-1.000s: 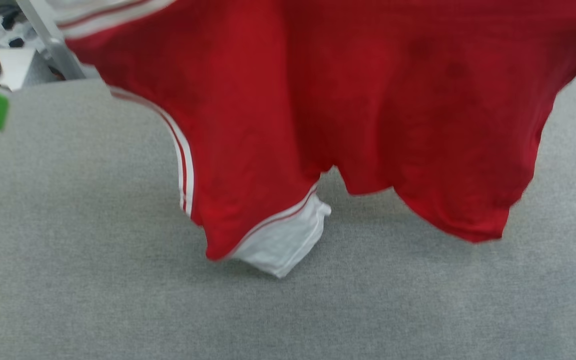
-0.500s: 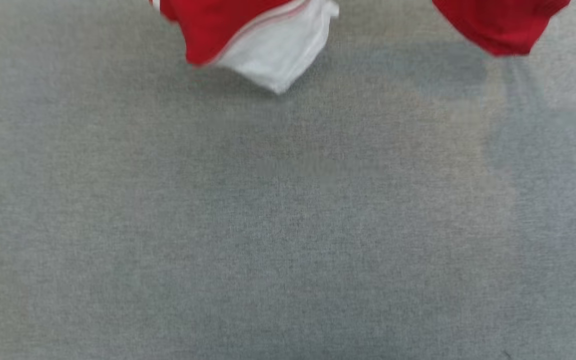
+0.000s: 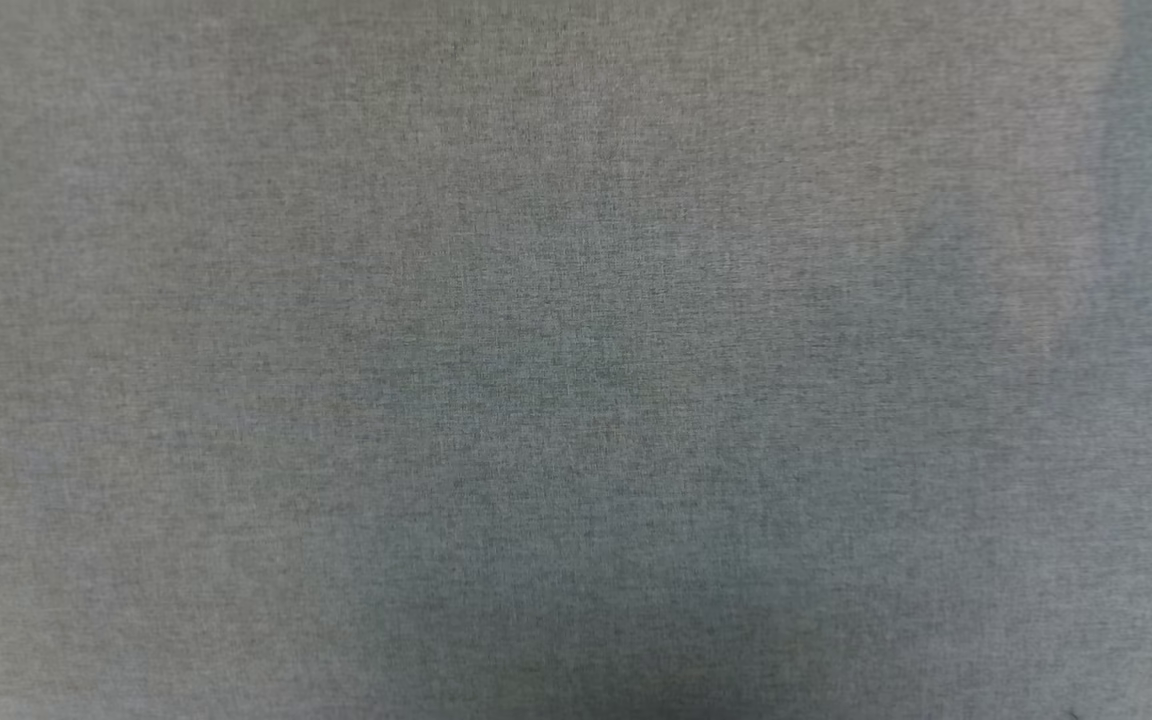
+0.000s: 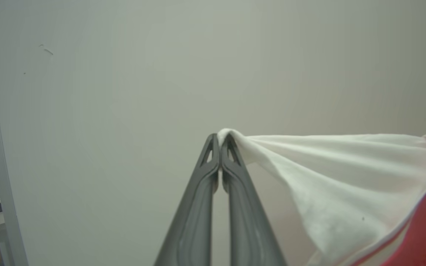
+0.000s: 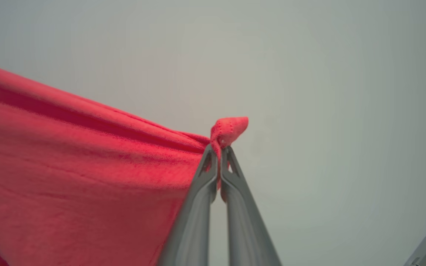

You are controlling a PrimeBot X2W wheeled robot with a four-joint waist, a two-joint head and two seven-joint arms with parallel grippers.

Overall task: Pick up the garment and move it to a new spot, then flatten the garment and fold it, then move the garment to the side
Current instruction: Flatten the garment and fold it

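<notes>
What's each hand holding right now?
Left hand: closed on the garment, white sleeve edge.
Right hand: closed on the garment, red corner.

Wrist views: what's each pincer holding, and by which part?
Both hold the garment. Left pincer pinches the tip of its white sleeve; right pincer pinches a red corner. Fabric pulls taut from each grip.

The garment point(image 5: 68, 166) is red jersey cloth, suspended and stretched between two pinch points. One red corner is bunched and clamped in the closed right gripper point(image 5: 219, 149), with taut folds running away from it. The white sleeve point(image 4: 346, 177) has red-striped trim, and its tip is clamped in the closed left gripper point(image 4: 220, 137).
</notes>
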